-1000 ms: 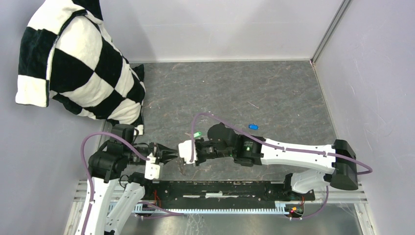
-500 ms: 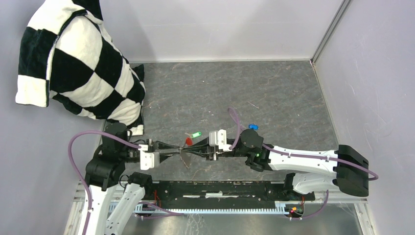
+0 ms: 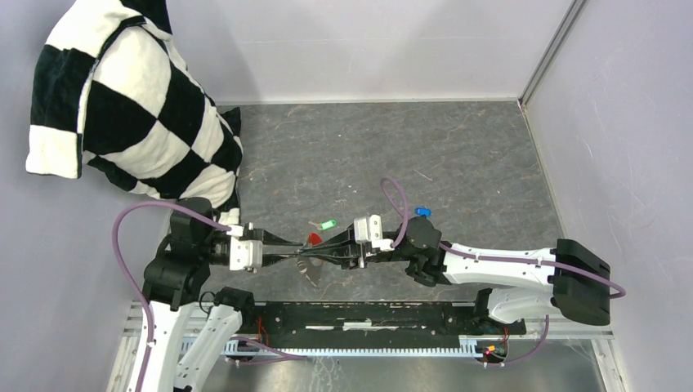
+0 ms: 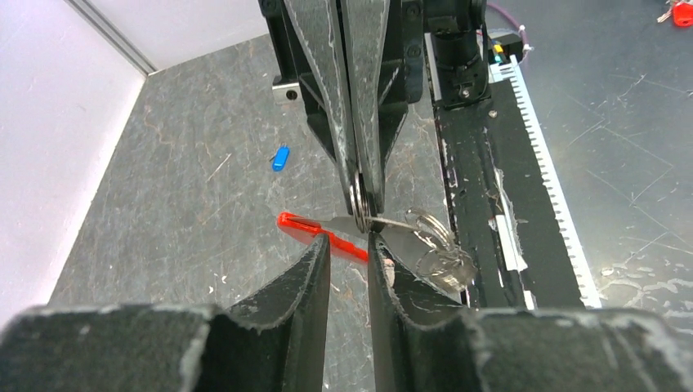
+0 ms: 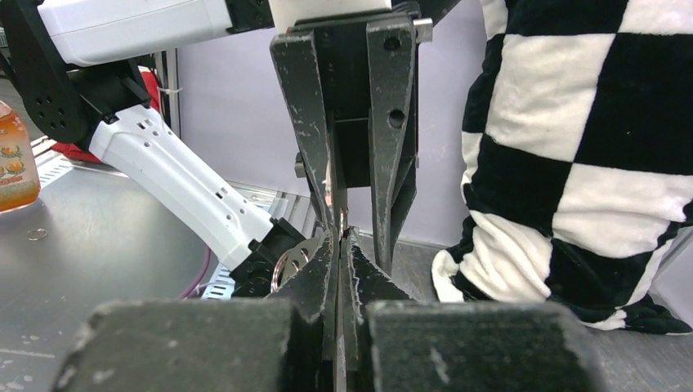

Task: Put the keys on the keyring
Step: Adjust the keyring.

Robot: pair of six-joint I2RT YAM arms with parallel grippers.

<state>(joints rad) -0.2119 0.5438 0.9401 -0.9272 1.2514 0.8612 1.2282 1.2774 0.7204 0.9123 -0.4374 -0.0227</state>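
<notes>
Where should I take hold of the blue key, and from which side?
I'd take the blue key by its plastic head, pinching across the narrow width and coming straight down. It lies flat and alone on the table, and its blade is too small to make out.

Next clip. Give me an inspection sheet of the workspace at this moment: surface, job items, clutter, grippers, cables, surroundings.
Surface: grey stone-look mat, scuffed.
Job's things: keyring held off the mat between the two arms, a red key sticking out sideways. The green key and blue key lie loose on the mat, neither on the ring.
Clutter: checkered cushion over the far-left corner.
Grippers: right gripper shut on the keyring. The left gripper faces it, open, its tips at the red key.
Cables: purple cables looped along both arms, off the keys.
Surroundings: pale walls, black rail at the near edge.
</notes>
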